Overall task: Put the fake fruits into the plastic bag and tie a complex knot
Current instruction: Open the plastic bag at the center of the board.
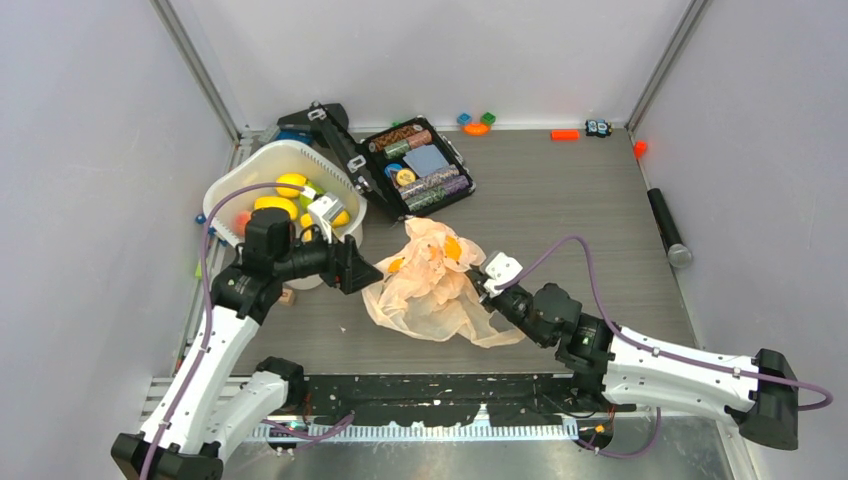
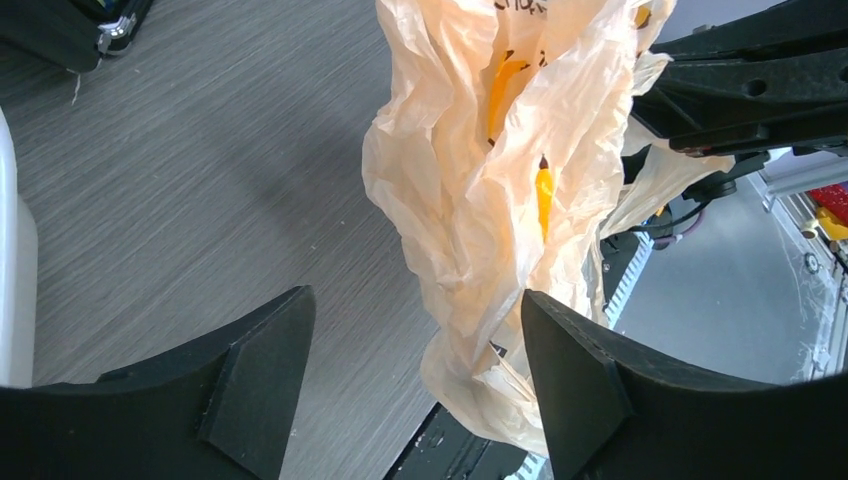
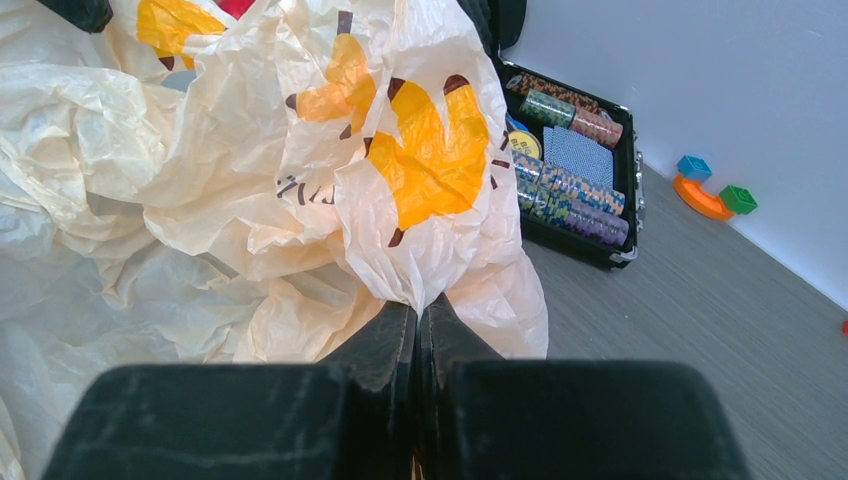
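The pale peach plastic bag [image 1: 432, 285] hangs crumpled in the air over mid-table, with yellow-orange prints. My right gripper [image 1: 480, 283] is shut on a pinch of the bag's film at its right edge; in the right wrist view the bag [image 3: 300, 150] bunches straight out of the closed fingertips [image 3: 418, 312]. My left gripper [image 1: 366, 272] is open at the bag's left edge, holding nothing; in the left wrist view the bag [image 2: 500, 200] hangs between and beyond the spread fingers [image 2: 570, 340]. The fake fruits [image 1: 290, 195], mostly yellow, lie in the white tub [image 1: 240, 178] behind the left arm.
An open black case of poker chips [image 1: 420, 168] stands behind the bag. Small coloured blocks [image 1: 476, 123] and an orange piece [image 1: 565, 135] lie along the back wall. A black cylinder [image 1: 668, 228] lies at the right edge.
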Controlling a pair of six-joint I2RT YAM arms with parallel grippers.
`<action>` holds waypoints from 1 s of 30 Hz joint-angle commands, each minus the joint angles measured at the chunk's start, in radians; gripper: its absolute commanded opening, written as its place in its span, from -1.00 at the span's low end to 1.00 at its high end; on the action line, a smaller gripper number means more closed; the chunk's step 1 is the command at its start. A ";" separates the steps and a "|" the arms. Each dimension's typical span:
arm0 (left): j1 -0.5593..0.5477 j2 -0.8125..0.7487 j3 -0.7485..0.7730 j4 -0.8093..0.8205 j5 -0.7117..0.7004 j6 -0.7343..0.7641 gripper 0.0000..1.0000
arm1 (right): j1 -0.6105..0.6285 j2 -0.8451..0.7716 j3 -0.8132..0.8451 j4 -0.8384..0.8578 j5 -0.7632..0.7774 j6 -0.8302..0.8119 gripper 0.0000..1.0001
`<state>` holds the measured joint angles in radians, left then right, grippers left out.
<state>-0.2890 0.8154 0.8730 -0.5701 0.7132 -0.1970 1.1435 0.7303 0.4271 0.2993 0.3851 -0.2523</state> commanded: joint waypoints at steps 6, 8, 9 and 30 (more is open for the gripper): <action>-0.039 0.010 0.034 -0.048 -0.083 0.058 0.34 | 0.002 0.009 0.067 0.011 0.009 0.007 -0.90; -0.048 0.019 0.034 -0.046 -0.085 0.057 0.20 | 0.002 0.011 0.067 0.012 0.001 0.007 -0.90; -0.054 0.021 0.034 -0.046 -0.083 0.057 0.16 | 0.003 0.013 0.068 0.011 0.000 0.007 -0.90; -0.147 -0.066 -0.020 -0.054 -0.574 0.053 -1.00 | -0.173 0.220 0.209 -0.267 -0.077 0.223 0.29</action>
<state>-0.4080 0.7033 0.8585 -0.6353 0.2810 -0.1246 1.0031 0.9306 0.5854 0.1024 0.3626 -0.1219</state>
